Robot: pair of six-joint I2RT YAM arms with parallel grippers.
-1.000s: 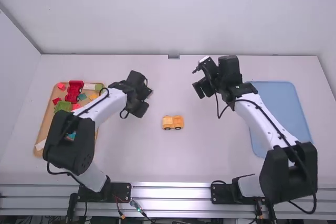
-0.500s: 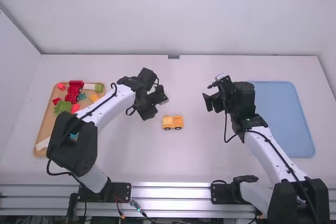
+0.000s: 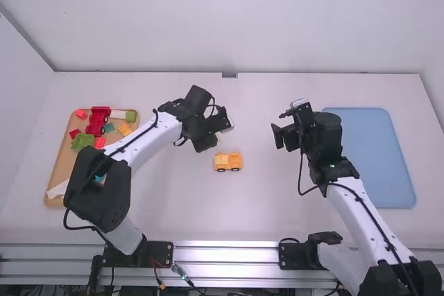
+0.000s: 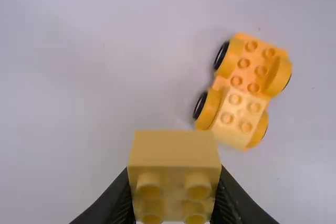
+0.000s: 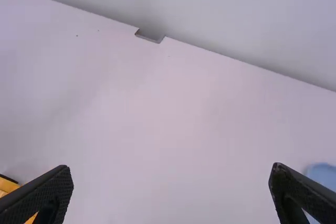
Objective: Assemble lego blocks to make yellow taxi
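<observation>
Yellow car (image 3: 228, 162), long axis left-to-right

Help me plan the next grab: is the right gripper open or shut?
Open: the right gripper has its two fingers wide apart, with bare table showing between.

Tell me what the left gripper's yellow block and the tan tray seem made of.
The yellow block looks like moulded plastic, satin-smooth, given its even colour and round studs. The tan tray may be matte wood, from its dull, woody colour, though plastic is possible.
</observation>
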